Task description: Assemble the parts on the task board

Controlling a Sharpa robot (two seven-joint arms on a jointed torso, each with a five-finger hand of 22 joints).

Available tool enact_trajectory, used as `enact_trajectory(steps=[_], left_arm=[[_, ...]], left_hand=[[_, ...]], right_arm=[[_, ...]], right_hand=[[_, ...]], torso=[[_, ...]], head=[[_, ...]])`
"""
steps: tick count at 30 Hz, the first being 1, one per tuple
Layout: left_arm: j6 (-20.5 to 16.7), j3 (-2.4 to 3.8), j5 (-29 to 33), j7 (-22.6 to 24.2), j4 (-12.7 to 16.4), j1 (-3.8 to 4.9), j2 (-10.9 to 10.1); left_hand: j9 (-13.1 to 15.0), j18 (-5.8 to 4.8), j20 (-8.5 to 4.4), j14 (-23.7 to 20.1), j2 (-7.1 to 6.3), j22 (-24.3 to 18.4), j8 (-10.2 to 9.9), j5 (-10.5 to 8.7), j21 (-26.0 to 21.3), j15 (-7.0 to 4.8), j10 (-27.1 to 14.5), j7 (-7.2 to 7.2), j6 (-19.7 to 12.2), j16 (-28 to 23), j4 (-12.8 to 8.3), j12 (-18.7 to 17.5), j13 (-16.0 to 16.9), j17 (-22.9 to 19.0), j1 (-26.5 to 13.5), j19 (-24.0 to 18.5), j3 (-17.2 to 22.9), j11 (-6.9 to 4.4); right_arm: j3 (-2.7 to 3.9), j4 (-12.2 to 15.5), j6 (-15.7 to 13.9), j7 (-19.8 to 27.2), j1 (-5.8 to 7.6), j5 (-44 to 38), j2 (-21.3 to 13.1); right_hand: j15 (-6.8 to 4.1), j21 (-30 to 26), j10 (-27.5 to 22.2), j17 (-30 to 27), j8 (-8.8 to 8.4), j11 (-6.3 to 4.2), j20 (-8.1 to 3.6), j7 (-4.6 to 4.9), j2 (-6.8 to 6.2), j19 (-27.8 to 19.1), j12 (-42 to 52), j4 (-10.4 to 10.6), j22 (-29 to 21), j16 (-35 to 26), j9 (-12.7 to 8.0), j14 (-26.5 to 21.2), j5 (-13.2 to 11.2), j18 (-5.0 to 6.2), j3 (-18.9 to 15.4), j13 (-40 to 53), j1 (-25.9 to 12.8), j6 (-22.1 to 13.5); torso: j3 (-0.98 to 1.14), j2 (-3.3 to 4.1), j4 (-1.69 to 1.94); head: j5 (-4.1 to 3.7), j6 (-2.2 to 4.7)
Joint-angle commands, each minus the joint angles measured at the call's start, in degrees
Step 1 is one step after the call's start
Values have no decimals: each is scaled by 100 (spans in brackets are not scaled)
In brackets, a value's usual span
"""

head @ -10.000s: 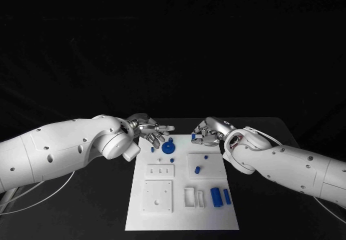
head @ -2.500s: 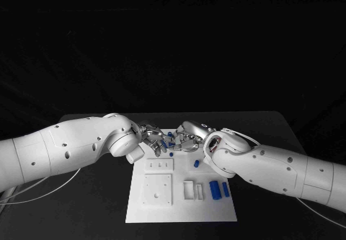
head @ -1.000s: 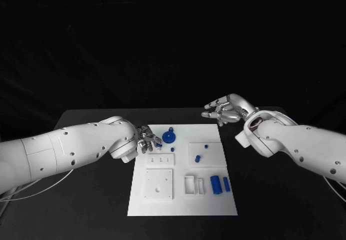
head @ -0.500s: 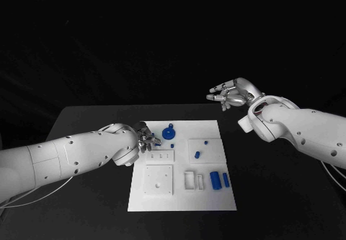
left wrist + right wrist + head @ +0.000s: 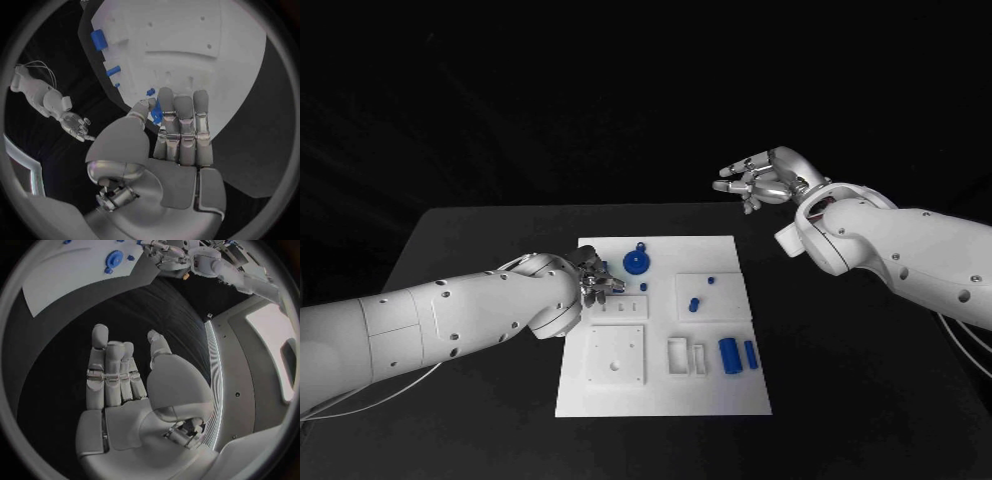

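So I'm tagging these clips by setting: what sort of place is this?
Probably a robotics lab or test bench. A black table against a dark backdrop holds only a white task board with small blue parts, and white arms reach in, the left robot hand at the board.

Right hand [image 5: 759, 180] raised, fingers apart, well clear of the task board [image 5: 664, 385]; dark backdrop past the table's far edge behind its fingertips. Left hand [image 5: 590, 279] low at board's edge, fingers crowding a small blue part [image 5: 155, 114], possibly pinched. Just beyond those fingertips: blue round piece [image 5: 636, 265]. Further off: blue cylinders [image 5: 730, 355] beside raised white blocks [image 5: 678, 358].
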Motion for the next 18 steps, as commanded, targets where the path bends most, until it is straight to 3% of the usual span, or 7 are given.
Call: enact_trajectory(steps=[1, 18], left_arm=[[144, 3, -70, 4, 42, -12, 5], [756, 3, -77, -205, 44, -32, 23]], left_hand=[[-10, -58, -15, 5, 6, 21, 52, 39, 37, -18, 134, -578, 717, 13, -383, 3, 22, 17, 39, -32, 354, -156], [-32, -53, -9, -18, 24, 85, 82, 46, 62, -10, 128, -570, 700, 34, -453, 30, 121, 59, 6, -66, 372, -150]], right_arm=[[3, -13, 95, 27, 5, 17, 13], [3, -39, 161, -53, 5, -12, 52]], right_hand=[[2, -36, -34, -8, -17, -16, -9, 12, 49, 6, -18, -41, -7, -17, -4, -38, 31, -24, -5, -9, -8, -8], [1, -36, -48, -28, -17, -19, -10, 12, 70, 6, -16, -72, -24, -7, -4, -48, 135, -23, 42, -23, -12, -4]], torso=[[0, 4, -4], [-2, 4, 0]], head=[[-18, -4], [-46, -53]])
